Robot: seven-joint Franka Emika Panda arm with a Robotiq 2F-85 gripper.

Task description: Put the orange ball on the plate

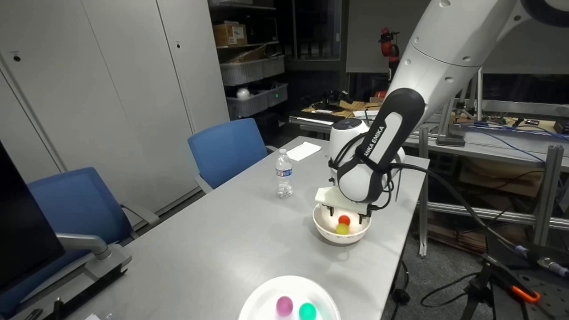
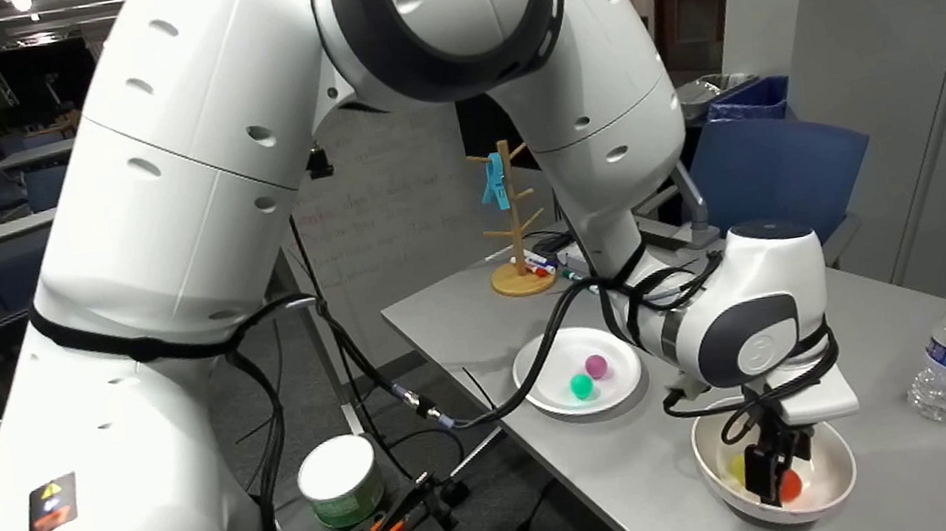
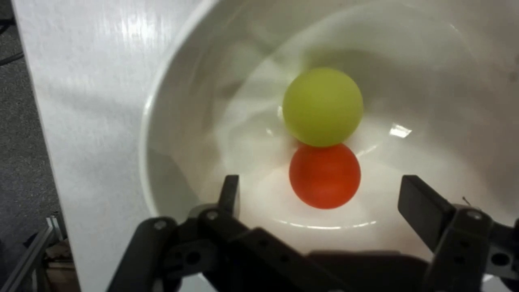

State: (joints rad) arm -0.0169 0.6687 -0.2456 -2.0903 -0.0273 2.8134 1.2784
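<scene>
Orange-red round ball (image 3: 324, 178) has yet to reach the flat round white plate (image 2: 581, 345), mid-frame in an exterior view. It lies in the deep white bowl (image 2: 828, 475), lower right there. Grasping looks like the step in hand; next move likely calls for lowering, then closing. The dark two-fingered claw (image 3: 320, 177) has its fingers spread; right of centre in the wrist view, the ball shows between them, a gap either side, apparently touching the yellow round ball (image 3: 323, 106) above.
</scene>
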